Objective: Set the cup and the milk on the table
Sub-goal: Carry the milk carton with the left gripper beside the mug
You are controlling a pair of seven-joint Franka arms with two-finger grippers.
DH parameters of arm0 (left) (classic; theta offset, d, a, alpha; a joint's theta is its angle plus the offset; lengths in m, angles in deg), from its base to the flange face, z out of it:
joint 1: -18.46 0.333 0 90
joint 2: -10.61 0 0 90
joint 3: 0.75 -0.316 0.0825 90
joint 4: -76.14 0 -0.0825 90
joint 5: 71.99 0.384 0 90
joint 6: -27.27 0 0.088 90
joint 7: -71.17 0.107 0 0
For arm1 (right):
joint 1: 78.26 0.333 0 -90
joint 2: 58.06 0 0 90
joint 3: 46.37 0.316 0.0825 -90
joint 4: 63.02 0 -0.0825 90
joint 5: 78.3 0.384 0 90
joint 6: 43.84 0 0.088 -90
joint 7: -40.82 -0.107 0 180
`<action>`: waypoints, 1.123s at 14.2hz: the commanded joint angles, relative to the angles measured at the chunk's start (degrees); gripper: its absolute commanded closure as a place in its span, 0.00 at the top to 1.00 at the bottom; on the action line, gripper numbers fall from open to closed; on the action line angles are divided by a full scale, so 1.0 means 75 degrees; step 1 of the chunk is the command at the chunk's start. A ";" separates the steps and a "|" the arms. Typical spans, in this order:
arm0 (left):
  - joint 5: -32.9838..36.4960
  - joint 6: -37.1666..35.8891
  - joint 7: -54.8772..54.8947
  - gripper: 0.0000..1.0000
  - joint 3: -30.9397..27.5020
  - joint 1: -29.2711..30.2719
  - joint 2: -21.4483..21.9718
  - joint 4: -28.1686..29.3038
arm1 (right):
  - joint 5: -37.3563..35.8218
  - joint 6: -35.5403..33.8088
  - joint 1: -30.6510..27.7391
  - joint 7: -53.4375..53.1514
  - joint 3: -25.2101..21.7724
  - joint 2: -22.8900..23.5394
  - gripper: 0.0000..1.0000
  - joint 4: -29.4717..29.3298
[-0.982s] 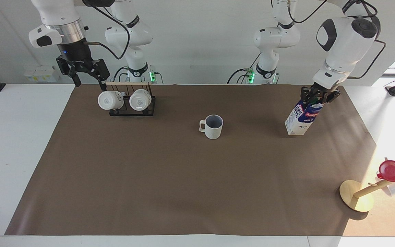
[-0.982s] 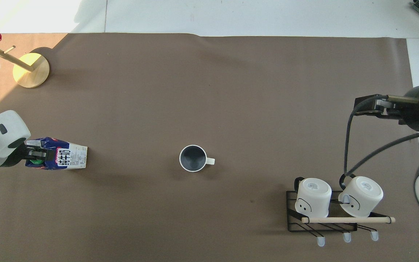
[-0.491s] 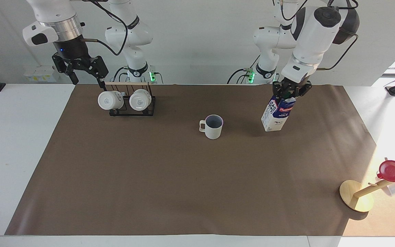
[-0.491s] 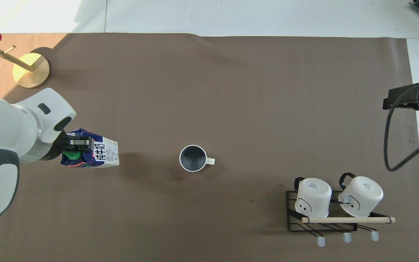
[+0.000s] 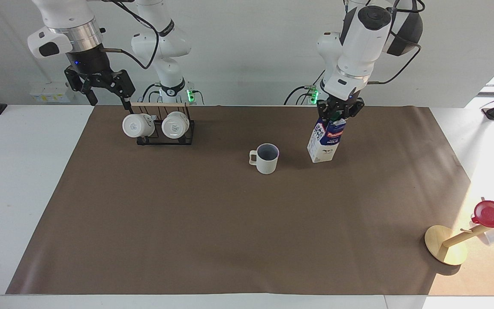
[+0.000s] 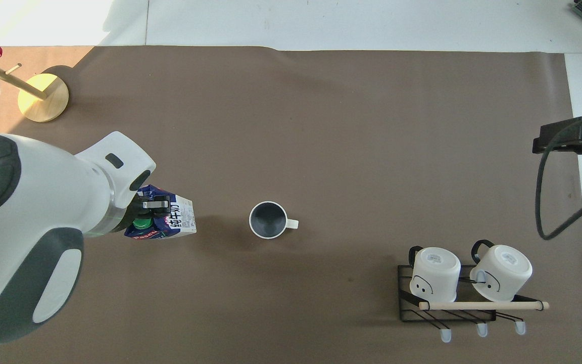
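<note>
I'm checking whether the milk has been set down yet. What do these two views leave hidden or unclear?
- Milk base: neither view settles whether it touches the mat.
- Milk top: overhead, the left gripper and arm cover most of it.
- Right gripper: overhead, cut off by the frame edge.
- Red cup: cut by the edge in both views.

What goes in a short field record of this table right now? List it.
cup: cream mug upright on the brown mat, handle toward the right arm's end
milk: carton held by its top, beside the cup, toward the left arm's end
left pincer: shut on the carton
right pincer: open, waiting off to the side of the mug rack
rack: two white mugs hanging
</note>
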 commanded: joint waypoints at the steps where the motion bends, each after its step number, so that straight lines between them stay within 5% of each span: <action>1: 0.0050 0.0336 -0.0355 0.47 -0.0123 -0.0419 -0.0034 0.0256 | 0.0125 -0.0158 -0.0087 0.0198 -0.0020 0.0033 1.00 -0.0117; 7: 0.0062 0.1273 -0.0883 0.47 -0.0123 -0.0714 -0.0010 0.0971 | 0.0160 -0.0217 -0.0800 0.0222 0.0412 -0.0002 1.00 -0.0117; 16: 0.0097 0.2082 -0.1105 0.48 -0.0123 -0.0912 -0.0034 0.1593 | 0.0125 -0.0521 -0.0813 0.0151 0.0648 -0.0107 1.00 -0.0093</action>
